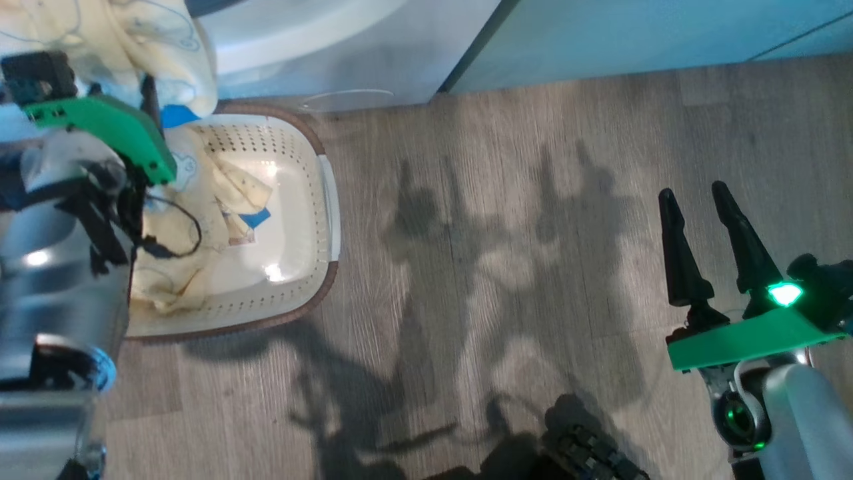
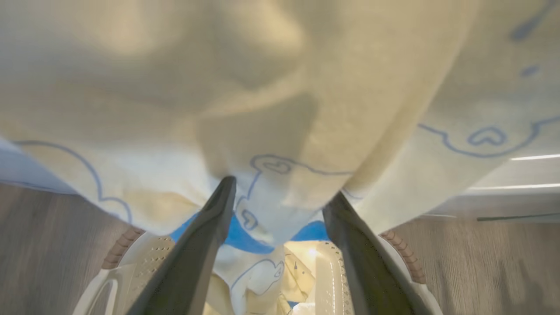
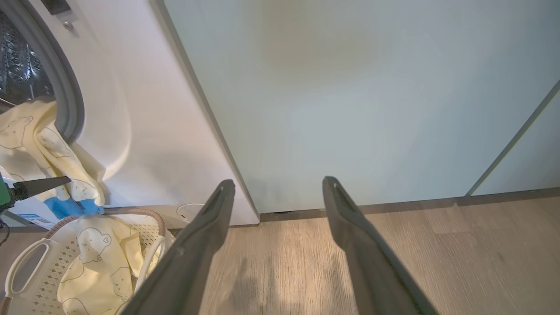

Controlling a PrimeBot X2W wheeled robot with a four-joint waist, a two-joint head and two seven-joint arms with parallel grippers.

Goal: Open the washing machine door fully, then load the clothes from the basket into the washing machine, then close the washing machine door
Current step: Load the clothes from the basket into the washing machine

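Washing machine: big white front-loading washing machine [image 3: 144, 109] at the upper left of the right wrist view; its perforated steel drum [image 3: 17, 57] is on show behind the grey rubber gasket [image 3: 72, 100]
Basket: small rectangular cream plastic basket [image 1: 293, 167] with perforated sides, brown rim and white handles; it stands on the grey-brown wood-grain floor [image 1: 500, 233] at the left of the head view, just before the machine's foot; its right half is bare
Clothes: soft pale yellow cotton clothes [image 1: 193, 220] printed with thin blue bear outlines lie crumpled in the left half of the basket; one garment [image 3: 41, 140] hangs out of the machine's mouth at the left edge of the right wrist view, over the gasket and down the white front; a bright blue piece [image 3: 65, 206] shows at its lower end, just above the basket's rim
Left gripper: the left gripper [image 2: 281, 188] is at the upper left of the head view, above the basket; its two long dark fingers [image 2: 197, 245] stand spread apart; the hanging garment drapes against both tips and sags between them, not pinched
Right gripper: the right gripper [image 1: 693, 193] hangs at the lower right of the head view over bare floor; fingers spread, nothing between them; well apart from the basket
Cabinet: flat pale-green cabinet door [image 3: 350, 87] just right of the machine
Shadows: the arms' shadows cross the floor in the middle of the head view
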